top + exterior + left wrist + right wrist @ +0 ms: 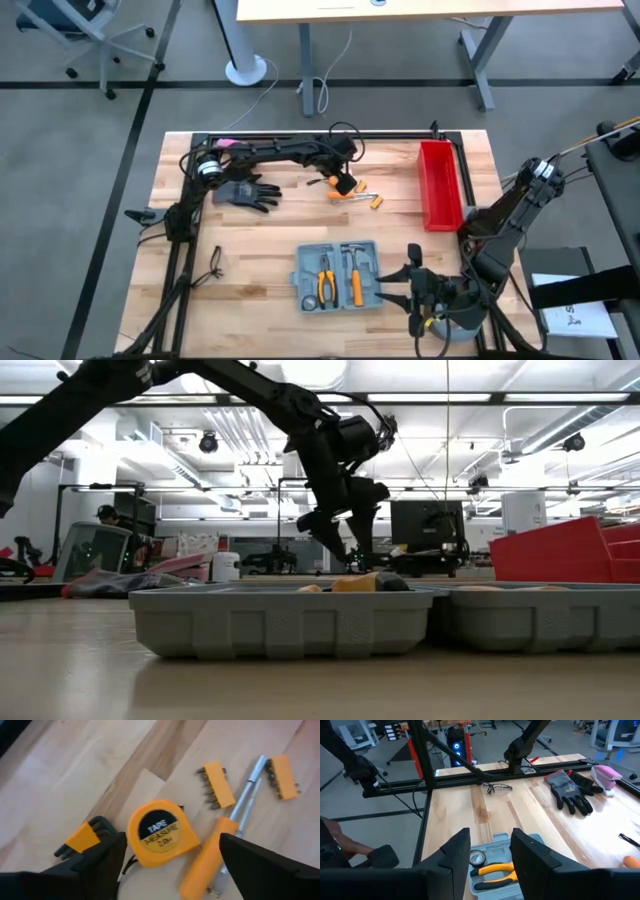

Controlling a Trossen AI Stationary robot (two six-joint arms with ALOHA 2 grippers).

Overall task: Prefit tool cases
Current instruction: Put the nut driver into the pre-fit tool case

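Note:
The grey-blue tool case [337, 275] lies open near the table's front edge, with pliers and a hammer in its slots. The low view shows its two halves [280, 620] side on. My left gripper [347, 183] hangs open over loose orange tools at the far middle. Its fingers [107, 862] stand on either side of a yellow tape measure [162, 835], pointing down. Beside the tape measure lie an orange screwdriver [210, 862], two bit holders [217, 785] and a hex key set [85, 837]. My right gripper [405, 290] stands open at the case's right end, raised above it, with nothing between its fingers [455, 862].
A red bin [438, 183] stands at the far right. A black glove [248, 192] lies at the far left, and safety glasses [213, 265] lie near the left edge. A black frame rail [300, 137] runs along the table's far edge.

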